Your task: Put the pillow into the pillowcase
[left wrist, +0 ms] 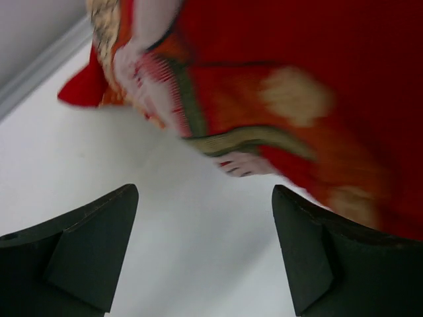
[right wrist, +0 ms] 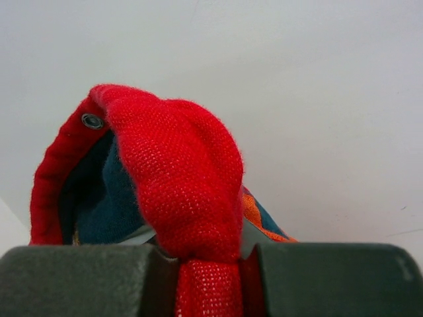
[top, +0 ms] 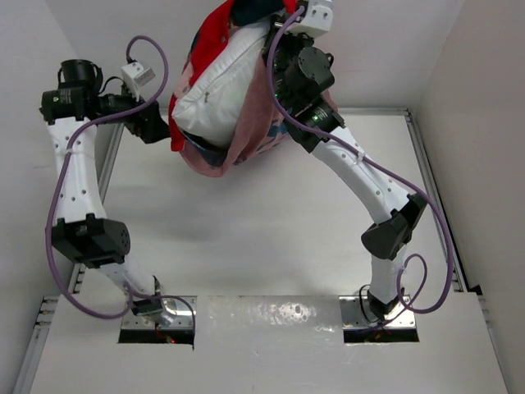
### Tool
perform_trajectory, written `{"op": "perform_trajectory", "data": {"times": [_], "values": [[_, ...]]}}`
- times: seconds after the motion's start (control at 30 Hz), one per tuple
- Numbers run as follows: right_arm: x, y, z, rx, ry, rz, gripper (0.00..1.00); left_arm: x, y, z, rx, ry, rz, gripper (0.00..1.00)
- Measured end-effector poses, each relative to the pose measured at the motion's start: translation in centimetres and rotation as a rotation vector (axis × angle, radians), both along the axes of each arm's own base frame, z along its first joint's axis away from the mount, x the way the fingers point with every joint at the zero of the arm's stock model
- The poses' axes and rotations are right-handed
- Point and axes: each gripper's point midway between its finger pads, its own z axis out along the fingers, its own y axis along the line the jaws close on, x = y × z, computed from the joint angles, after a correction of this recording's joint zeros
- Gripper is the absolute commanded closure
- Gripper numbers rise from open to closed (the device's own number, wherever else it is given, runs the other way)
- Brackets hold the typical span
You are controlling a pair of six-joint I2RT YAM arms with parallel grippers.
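Note:
My right gripper [right wrist: 208, 264] is shut on a bunched red hem of the pillowcase [right wrist: 178, 165] and holds it high at the back of the table. In the top view the pillowcase [top: 254, 131] hangs from that gripper [top: 289, 16] with its dusty pink outside showing. The white pillow [top: 221, 86] sits tilted in its mouth, with much of its left side bare. My left gripper [top: 164, 130] stands open just left of the hanging bundle. In the left wrist view its fingers [left wrist: 205, 191] hold nothing, and the red printed cloth [left wrist: 297, 79] hangs just beyond them, above the table.
The white table [top: 246, 238] has raised rails along its right side [top: 426, 189] and back, and white walls close it in. Purple cables loop along both arms. The arm bases stand at the near edge.

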Motion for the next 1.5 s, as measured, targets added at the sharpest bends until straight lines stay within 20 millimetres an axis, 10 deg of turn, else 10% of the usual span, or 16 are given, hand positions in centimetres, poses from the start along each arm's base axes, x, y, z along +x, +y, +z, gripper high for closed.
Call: {"op": "perform_trajectory", "data": {"times": [0.27, 0.57, 0.8, 0.87, 1.0, 1.17, 1.4, 1.5], "values": [[0.0, -0.6, 0.6, -0.038, -0.003, -0.030, 1.00, -5.6, -2.9, 7.4, -0.043, -0.182, -0.053, 0.12], [1.3, -1.8, 0.8, -0.016, -0.041, -0.109, 1.00, -6.4, -7.3, 3.5, -0.069, -0.009, -0.151, 0.02], [1.8, -2.1, 0.4, 0.000, -0.042, -0.134, 1.00, -7.1, -8.9, 4.2, -0.118, 0.014, -0.192, 0.02], [1.7, -2.2, 0.5, 0.005, -0.045, -0.135, 1.00, -7.0, -8.9, 3.8, -0.118, 0.022, -0.192, 0.16], [1.8, -2.2, 0.4, 0.006, -0.046, -0.135, 1.00, -6.4, -8.4, 0.9, -0.096, 0.111, -0.166, 0.99], [2.1, -1.9, -0.4, -0.009, -0.040, -0.135, 1.00, -4.8, -7.4, -0.1, -0.089, 0.150, -0.131, 1.00], [3.0, -5.2, -0.8, -0.094, 0.004, -0.151, 1.00, -3.1, 5.7, 17.2, -0.067, -0.425, 0.245, 1.00], [3.2, -7.8, -0.1, -0.105, 0.014, -0.117, 1.00, -6.0, 4.4, 24.1, -0.120, -0.614, 0.220, 1.00]]}}
